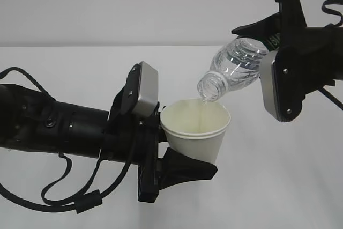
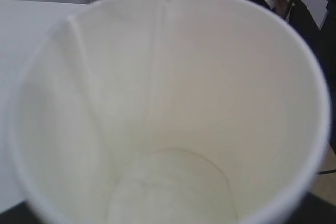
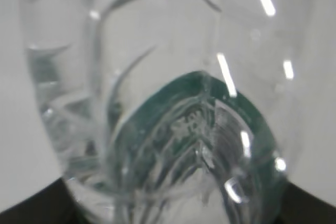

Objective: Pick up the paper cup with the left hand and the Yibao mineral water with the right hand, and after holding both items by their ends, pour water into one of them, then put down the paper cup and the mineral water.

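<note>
Paper cup: the paper cup [image 1: 195,130] sits upright at the centre of the exterior view, lifted above the white desk [image 1: 278,186]. Its base is pinched by the left hand [image 1: 185,167], whose black claw reaches in from the lower left and closes under and around the cup's lower part.
Cup interior: the left wrist view looks at a slant into the paper cup [image 2: 173,108], which fills the frame; a thin stream runs down its far inner wall from the top edge of the frame.
Mineral water: the Yibao mineral water [image 1: 234,67] is tilted mouth-down in the upper right of the exterior view, its open neck just above the cup's rim, water trickling in.
Right claw: the right hand [image 1: 278,36] clamps the bottle's rear end, at the upper right edge.
Right wrist view: the Yibao mineral water [image 3: 178,129] fills the frame, clear plastic with a green band, blurred.
</note>
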`<move>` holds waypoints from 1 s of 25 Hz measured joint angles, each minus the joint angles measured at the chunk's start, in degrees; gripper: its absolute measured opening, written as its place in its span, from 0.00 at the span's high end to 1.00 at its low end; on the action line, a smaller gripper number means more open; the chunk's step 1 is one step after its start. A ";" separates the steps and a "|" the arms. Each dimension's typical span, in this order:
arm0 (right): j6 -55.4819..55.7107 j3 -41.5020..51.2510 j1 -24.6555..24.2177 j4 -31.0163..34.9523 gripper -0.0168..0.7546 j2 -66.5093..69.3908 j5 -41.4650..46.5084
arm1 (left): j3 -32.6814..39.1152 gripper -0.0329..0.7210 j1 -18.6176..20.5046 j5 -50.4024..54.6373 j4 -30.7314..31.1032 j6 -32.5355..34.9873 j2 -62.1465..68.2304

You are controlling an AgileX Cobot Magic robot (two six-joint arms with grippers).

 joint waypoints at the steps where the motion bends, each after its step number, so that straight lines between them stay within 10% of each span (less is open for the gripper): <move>1: 0.00 0.00 0.00 0.00 0.41 0.00 0.00 | 0.00 0.36 0.00 0.00 0.00 0.00 0.00; 25: -0.10 0.00 0.00 -0.04 0.41 0.00 0.00 | 0.00 0.36 0.00 0.02 -0.22 0.00 0.00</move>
